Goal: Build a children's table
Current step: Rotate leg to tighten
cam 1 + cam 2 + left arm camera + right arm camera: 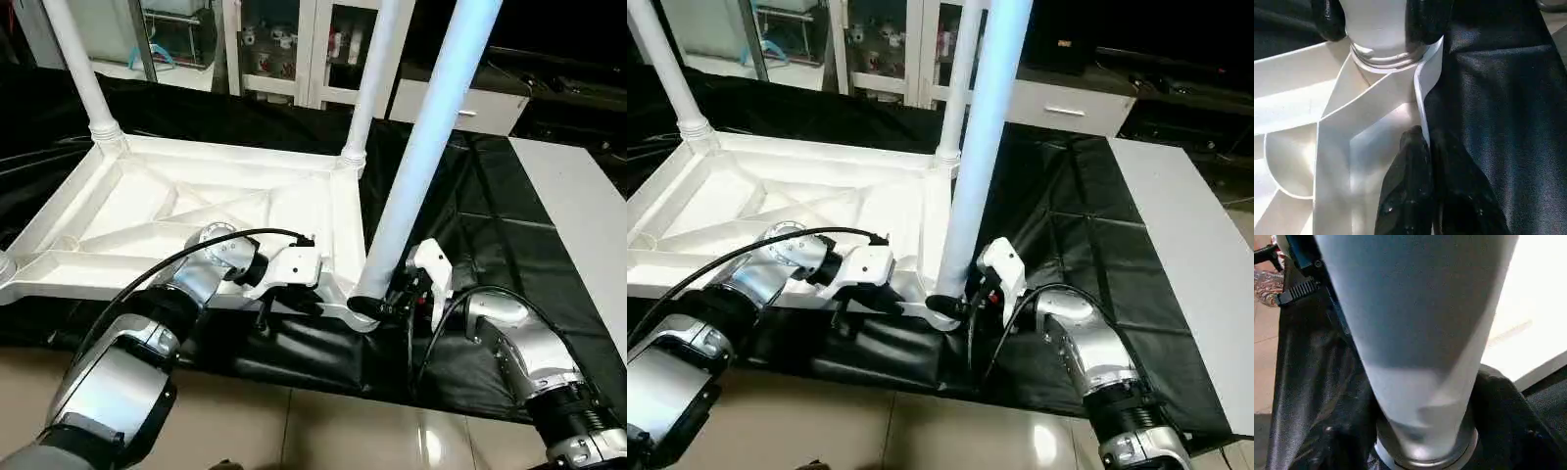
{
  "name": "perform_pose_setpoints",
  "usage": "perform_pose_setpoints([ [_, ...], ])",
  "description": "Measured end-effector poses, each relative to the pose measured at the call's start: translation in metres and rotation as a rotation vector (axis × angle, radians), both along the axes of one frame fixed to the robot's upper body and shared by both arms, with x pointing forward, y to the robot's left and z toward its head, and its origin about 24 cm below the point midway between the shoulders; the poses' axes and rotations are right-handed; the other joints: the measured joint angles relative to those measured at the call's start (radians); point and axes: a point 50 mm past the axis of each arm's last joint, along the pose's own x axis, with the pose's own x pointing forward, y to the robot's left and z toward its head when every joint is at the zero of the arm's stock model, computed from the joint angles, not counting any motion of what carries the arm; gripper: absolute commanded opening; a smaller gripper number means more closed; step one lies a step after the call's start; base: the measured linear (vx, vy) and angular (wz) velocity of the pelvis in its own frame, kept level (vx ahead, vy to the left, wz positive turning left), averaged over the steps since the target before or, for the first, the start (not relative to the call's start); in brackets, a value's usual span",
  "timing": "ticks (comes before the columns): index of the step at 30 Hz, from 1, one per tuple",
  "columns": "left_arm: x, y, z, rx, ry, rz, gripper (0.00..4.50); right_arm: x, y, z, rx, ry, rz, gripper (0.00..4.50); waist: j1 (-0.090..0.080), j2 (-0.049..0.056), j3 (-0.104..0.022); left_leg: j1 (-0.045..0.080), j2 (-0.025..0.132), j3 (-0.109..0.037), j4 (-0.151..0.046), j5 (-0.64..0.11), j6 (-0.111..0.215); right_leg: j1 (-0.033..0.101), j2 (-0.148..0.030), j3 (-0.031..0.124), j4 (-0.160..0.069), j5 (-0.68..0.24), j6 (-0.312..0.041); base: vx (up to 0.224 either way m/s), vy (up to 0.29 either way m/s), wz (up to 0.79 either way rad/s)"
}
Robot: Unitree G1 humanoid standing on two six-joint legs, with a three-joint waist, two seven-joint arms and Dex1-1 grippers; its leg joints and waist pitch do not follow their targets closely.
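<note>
One leg [431, 137] stood nearly upright between the right gripper's [392, 299] part-open jaws, its foot in the tabletop's [147, 211] near corner socket; the left gripper [284, 299] pinched the rim alongside, fully closed.

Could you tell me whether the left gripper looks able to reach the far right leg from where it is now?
Probably not without letting go: the left gripper is shut on the near rim of the tabletop, and the far right leg stands across the tabletop's full depth. Nothing blocks the way over the ribs.
</note>
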Motion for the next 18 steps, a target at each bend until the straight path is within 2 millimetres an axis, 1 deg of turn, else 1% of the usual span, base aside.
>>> perform_pose_setpoints([
  [2, 0.000, 0.000, 0.000, 0.000, 0.001, 0.001, 0.00, 0.000, 0.000, 0.000, 0.000, 0.000, 0.002, 2.40, 0.000, -0.001, 0.000, 0.000, 0.000, 0.000, 0.000, 0.000, 0.000, 0.000, 0.000, 0.000, 0.000, 0.000, 0.000, 0.000, 0.000, 0.00],
  [5, 0.000, 0.000, -0.001, 0.002, 0.005, 0.005, 0.00, 0.000, 0.000, 0.000, 0.000, -0.002, 0.007, 2.38, 0.000, -0.003, -0.002, 0.000, 0.000, 0.000, 0.000, 0.000, 0.000, 0.000, 0.000, 0.000, 0.000, 0.000, 0.000, 0.000, 0.000, 0.00],
  [10, -0.001, 0.001, -0.002, 0.005, 0.012, 0.010, 0.00, 0.000, 0.001, 0.000, -0.002, 0.000, 0.010, 2.21, -0.001, -0.009, -0.006, 0.001, 0.000, 0.000, 0.000, 0.000, 0.000, 0.000, 0.000, 0.000, 0.000, 0.000, 0.000, 0.000, 0.000, 0.00],
  [12, -0.001, 0.001, -0.002, 0.004, 0.015, 0.015, 0.00, 0.001, 0.003, -0.001, 0.004, 0.006, -0.002, 2.19, -0.004, -0.013, -0.009, 0.001, 0.000, 0.001, 0.000, 0.000, 0.000, 0.000, 0.000, 0.001, 0.000, 0.000, 0.000, 0.000, 0.000, 0.00],
  [13, 0.000, 0.000, -0.004, -0.010, 0.014, 0.039, 0.00, 0.002, 0.004, -0.005, 0.014, 0.016, -0.032, 2.17, -0.005, -0.015, -0.011, 0.001, 0.000, 0.001, 0.000, 0.000, 0.000, 0.001, 0.001, 0.001, 0.000, 0.000, 0.000, 0.000, 0.000, 0.00],
  [14, 0.002, -0.001, -0.009, -0.039, 0.013, 0.107, 0.00, 0.006, 0.005, -0.007, 0.025, 0.019, -0.102, 2.16, -0.007, -0.015, -0.012, 0.002, 0.000, 0.001, 0.000, 0.000, 0.000, 0.004, 0.001, 0.001, 0.001, 0.000, 0.000, 0.000, 0.000, 0.00],
  [16, 0.008, -0.007, -0.013, -0.076, -0.015, 0.220, 0.00, 0.015, 0.008, -0.010, 0.032, 0.016, -0.239, 2.14, -0.012, -0.017, -0.014, 0.009, 0.000, 0.001, 0.000, 0.000, 0.000, 0.005, 0.000, 0.002, 0.000, -0.002, 0.004, 0.000, 0.000, 0.00],
  [18, 0.013, -0.010, -0.015, -0.083, -0.045, 0.297, 0.00, 0.021, 0.016, -0.014, 0.057, 0.015, -0.382, 2.12, -0.027, -0.018, -0.014, 0.010, -0.001, 0.001, 0.000, 0.000, 0.000, 0.005, 0.000, 0.003, 0.000, -0.003, 0.004, 0.000, 0.000, 0.00],
])
